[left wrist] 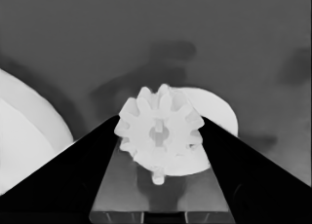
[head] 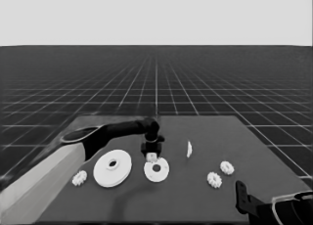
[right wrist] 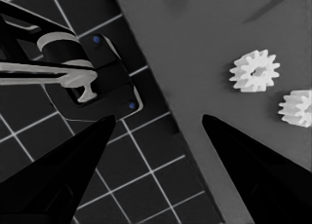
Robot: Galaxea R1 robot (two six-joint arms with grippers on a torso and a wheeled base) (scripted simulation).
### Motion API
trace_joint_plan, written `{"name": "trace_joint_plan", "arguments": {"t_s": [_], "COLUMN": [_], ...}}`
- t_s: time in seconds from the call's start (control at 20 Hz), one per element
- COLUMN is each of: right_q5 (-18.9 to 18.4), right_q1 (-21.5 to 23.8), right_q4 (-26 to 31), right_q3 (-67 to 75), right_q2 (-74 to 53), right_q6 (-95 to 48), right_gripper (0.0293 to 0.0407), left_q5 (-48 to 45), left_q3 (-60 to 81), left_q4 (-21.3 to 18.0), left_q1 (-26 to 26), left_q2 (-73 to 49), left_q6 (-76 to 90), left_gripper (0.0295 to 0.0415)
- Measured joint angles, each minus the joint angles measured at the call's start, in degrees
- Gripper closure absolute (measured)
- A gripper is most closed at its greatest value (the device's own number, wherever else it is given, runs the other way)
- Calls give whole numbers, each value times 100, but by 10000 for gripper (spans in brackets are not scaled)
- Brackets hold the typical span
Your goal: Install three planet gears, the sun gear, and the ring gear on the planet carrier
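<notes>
Room lies open along the table's (head: 195, 195) near edge and far right side, with the parts gathered toward the middle. The left gripper (head: 151, 154) hangs just above the smaller round part's (head: 156, 170) far rim, clamped on one gear (left wrist: 160, 131) — apparently not yet seated. Three more gears lie loose — one (head: 79, 177) left of the larger round part (head: 112, 168), two (head: 214, 179) (head: 226, 167) to the right, near the parked right gripper (head: 242, 198), its fingers spread — plus one thin white piece (head: 189, 148).

The left arm (head: 58, 161) is reaching in across the table, its left gripper (head: 151, 154) pointing down with its fingers (left wrist: 68, 175) closing on a small gear (left wrist: 160, 131). The right gripper (right wrist: 156, 160) is waiting at the near right corner, fingers spread apart.
</notes>
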Motion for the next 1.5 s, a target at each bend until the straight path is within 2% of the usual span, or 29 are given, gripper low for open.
{"name": "trace_joint_plan", "arguments": {"t_s": [0.3, 0.35, 0.4, 0.45, 0.5, 0.8, 0.95, 1.3, 1.35, 1.4, 1.45, 1.5], "right_q5": [0, 0, 0, 0, 0, 0, 0, 0, 0, 0, 0, 0], "right_q1": [0, 0, 0, 0, 0, 0, 0, 0, 0, 0, 0, 0], "right_q4": [0, 0, 0, 0, 0, 0, 0, 0, 0, 0, 0, 0], "right_q3": [0, 0, 0, 0, 0, 0, 0, 0, 0, 0, 0, 0], "right_q2": [0, 0, 0, 0, 0, 0, 0, 0, 0, 0, 0, 0], "right_q6": [0, 0, 0, 0, 0, 0, 0, 0, 0, 0, 0, 0], "right_gripper": [315, 315, 315, 315, 315, 315, 315, 315, 315, 315, 315, 315], "left_q5": [-61, -63, -64, -64, -64, -65, 289, 349, 442, 387, 231, 102], "left_q3": [-121, -123, -125, -125, -126, -126, 507, 561, 3205, 4740, 4946, 4797], "left_q4": [73, 74, 75, 75, 75, 76, -476, -640, -511, -473, -485, -524], "left_q1": [81, 82, 83, 83, 83, 83, -566, -735, -667, -602, -566, -550], "left_q2": [42, 43, 44, 44, 44, 44, -164, -178, -1768, -3763, -4892, -5461], "left_q6": [62, 63, 64, 64, 64, 64, -284, -314, -1206, -865, -21, 659], "left_gripper": [398, 366, 339, 330, 327, 326, 326, 326, 326, 326, 326, 326]}}
